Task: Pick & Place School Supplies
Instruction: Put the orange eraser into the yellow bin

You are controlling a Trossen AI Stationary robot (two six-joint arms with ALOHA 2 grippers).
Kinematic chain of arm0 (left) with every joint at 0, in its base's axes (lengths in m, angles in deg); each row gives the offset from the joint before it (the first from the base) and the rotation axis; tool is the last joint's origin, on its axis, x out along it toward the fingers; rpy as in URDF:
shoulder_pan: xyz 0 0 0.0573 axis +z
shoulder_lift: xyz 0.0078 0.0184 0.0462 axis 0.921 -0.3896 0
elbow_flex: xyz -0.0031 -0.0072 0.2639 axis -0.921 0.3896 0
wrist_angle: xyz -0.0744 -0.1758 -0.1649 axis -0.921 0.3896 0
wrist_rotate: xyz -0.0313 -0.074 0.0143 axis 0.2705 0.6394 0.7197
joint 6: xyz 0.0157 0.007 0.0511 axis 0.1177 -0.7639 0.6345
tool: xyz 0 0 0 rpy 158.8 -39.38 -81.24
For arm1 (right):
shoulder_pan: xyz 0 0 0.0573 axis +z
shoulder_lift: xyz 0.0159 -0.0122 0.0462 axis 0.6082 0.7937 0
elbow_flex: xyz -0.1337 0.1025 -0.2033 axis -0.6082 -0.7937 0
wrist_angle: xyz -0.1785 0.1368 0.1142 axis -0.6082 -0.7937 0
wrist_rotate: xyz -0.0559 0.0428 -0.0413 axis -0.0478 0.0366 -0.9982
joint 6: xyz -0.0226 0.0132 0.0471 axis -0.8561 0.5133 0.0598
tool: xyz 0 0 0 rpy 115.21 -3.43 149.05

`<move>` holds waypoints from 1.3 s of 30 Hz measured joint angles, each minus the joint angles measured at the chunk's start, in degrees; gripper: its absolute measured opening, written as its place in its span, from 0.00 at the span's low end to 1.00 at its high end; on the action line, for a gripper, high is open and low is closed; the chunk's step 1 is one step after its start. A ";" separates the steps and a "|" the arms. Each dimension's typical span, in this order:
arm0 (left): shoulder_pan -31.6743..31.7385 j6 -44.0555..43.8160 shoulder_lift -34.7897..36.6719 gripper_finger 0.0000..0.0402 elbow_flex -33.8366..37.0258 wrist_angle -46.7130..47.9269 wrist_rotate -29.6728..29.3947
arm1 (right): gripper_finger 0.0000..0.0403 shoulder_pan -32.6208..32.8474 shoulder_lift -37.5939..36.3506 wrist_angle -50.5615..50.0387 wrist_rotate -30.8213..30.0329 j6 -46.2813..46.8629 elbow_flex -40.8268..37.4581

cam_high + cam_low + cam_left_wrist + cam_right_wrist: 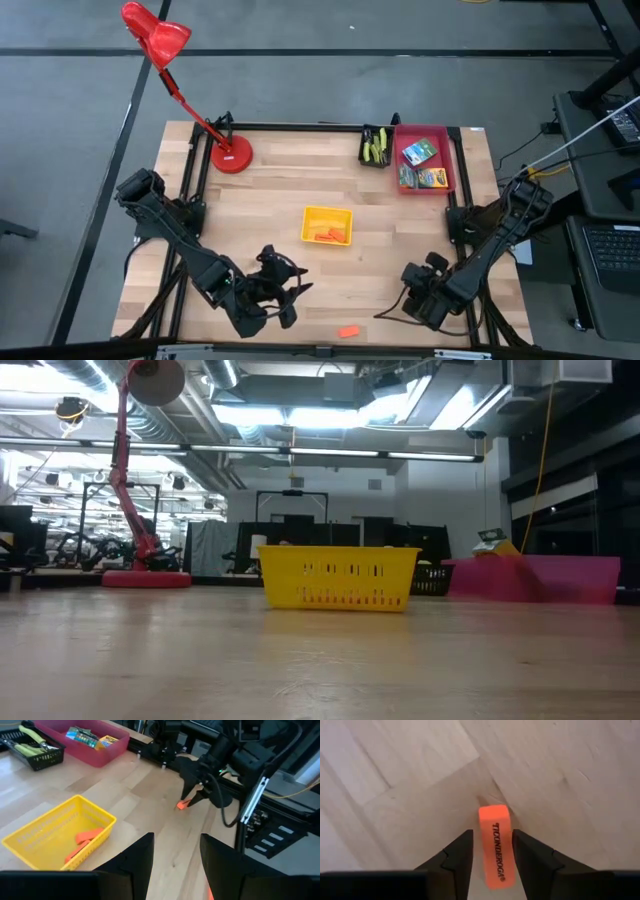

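Note:
My right gripper [492, 857] is near the table's near right corner [412, 292], part open around an orange eraser [493, 845] printed "TICONDEROGA". The left wrist view shows that eraser's tip [183, 804] poking out of the right gripper. My left gripper [176, 862] hovers open near the near edge [283, 288] and touches nothing. Another orange piece [348, 331] lies flat on the table between the arms. More orange pieces [330, 235] lie in the yellow tray [327, 213]. Printed boxes [420, 153] lie in the red tray [452, 160]. Yellow-green-handled tools [376, 148] lie in the black tray [47, 760]. My right gripper has the orange eraser loose between its two fingers [462, 855]. The eraser lies along the fingers, and one end [493, 812] sticks out forward. It lies on the wooden table and casts a shadow.
A red desk lamp stands on its base [231, 155] at the far left corner, its head [158, 35] beyond the table edge. The three trays sit in the centre and far right. Bare wood [260, 200] lies between the lamp and the yellow tray [340, 575].

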 joint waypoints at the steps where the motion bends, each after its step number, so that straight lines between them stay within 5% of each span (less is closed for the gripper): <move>1: 0.01 0.29 0.00 0.39 0.00 -0.48 0.19 | 0.36 0.03 0.00 -0.03 0.02 0.53 -0.23; 17: -0.91 1.52 -0.02 0.39 0.00 -5.01 -0.27 | 0.35 0.92 -0.20 5.09 1.88 -1.10 -3.53; 27: -1.57 1.52 -0.02 0.39 0.00 -7.17 -1.05 | 0.21 0.92 -0.23 5.69 2.05 -1.32 -3.57; 39: -2.19 1.53 -0.02 0.39 0.00 -7.68 -3.09 | 0.22 0.32 -0.07 7.00 -0.26 -1.36 -0.83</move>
